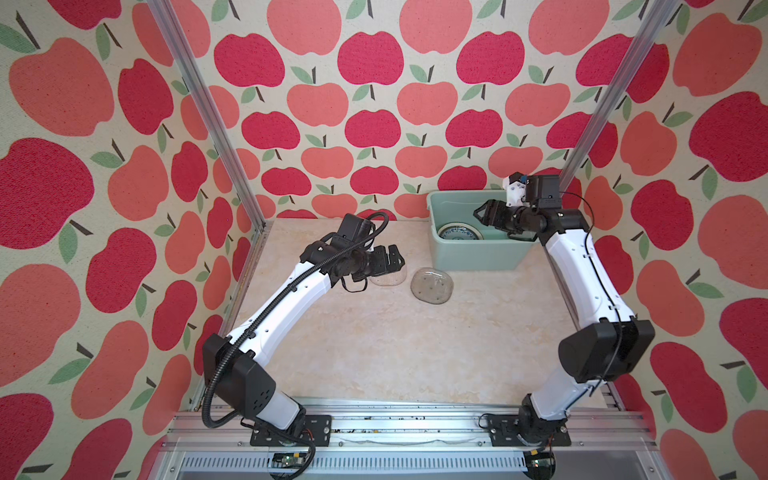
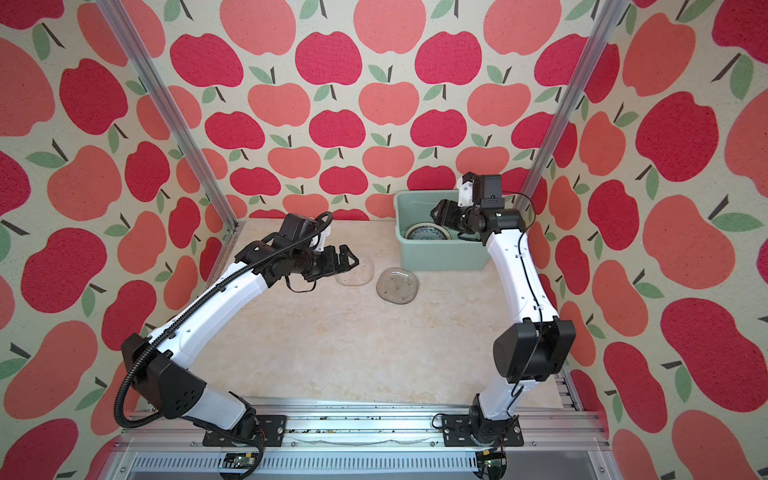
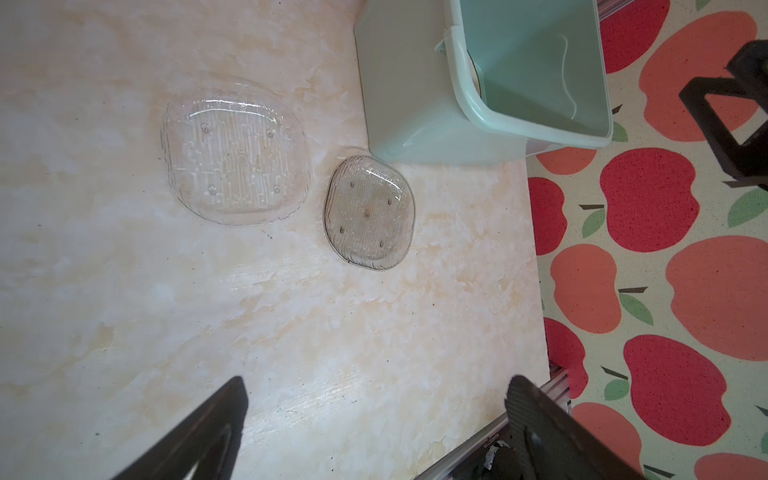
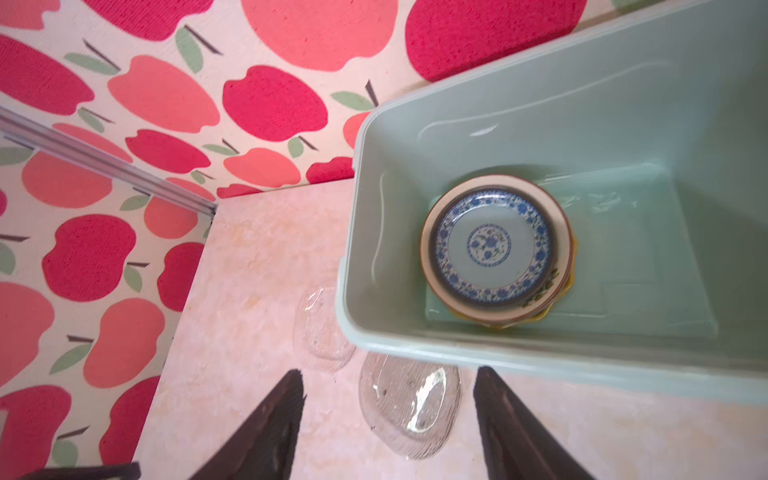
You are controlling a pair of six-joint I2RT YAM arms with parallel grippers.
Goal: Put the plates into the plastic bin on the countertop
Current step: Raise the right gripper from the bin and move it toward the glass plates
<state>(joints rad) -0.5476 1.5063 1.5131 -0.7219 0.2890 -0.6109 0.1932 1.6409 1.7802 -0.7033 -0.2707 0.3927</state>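
Observation:
Two clear glass plates lie on the beige countertop [image 1: 374,340]: a smaller one [image 3: 235,158] and a larger, greyer one [image 1: 431,286] [image 3: 370,212] just in front of the mint-green plastic bin [image 1: 478,253]. In the bin sits a stack of plates, with a blue-patterned one [image 4: 490,245] on top. My left gripper [image 1: 397,259] hovers open and empty above the smaller glass plate [image 1: 388,279], partly covering it in both top views. Above the bin my right gripper [image 1: 480,216] stands open, with nothing between its fingers.
The bin stands at the back right against the apple-patterned wall. Aluminium posts [image 1: 208,112] rise at both back corners, and a rail [image 1: 395,419] runs along the front edge. The right arm's elbow [image 1: 602,353] stands at the right side.

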